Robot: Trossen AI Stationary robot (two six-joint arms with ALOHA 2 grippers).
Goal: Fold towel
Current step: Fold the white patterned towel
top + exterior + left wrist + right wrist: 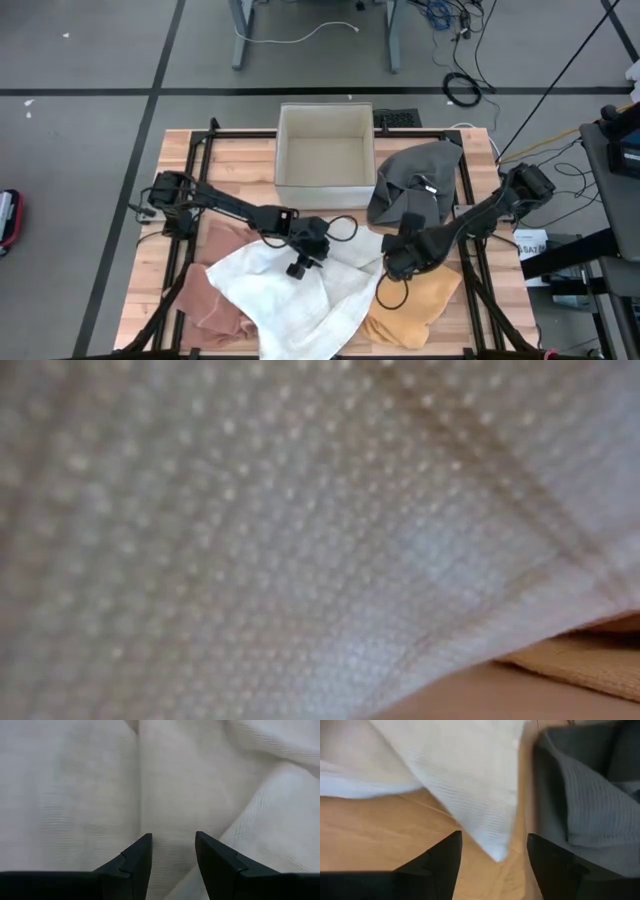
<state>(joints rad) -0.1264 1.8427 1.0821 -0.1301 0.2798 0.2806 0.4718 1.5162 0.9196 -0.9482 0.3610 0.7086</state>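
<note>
The white towel (300,290) lies crumpled at the worktop's (240,160) six o'clock. The left end effector (172,855) hovers over it, fingers parted, holding nothing. The right end effector (495,865), parted and empty, straddles the towel's three o'clock corner.

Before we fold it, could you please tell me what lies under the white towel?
The white towel overlaps a pink towel on one side and a yellow towel on the other. Whatever lies beneath its middle is covered.

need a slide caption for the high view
Both grippers, left and right, over a white towel.
</note>
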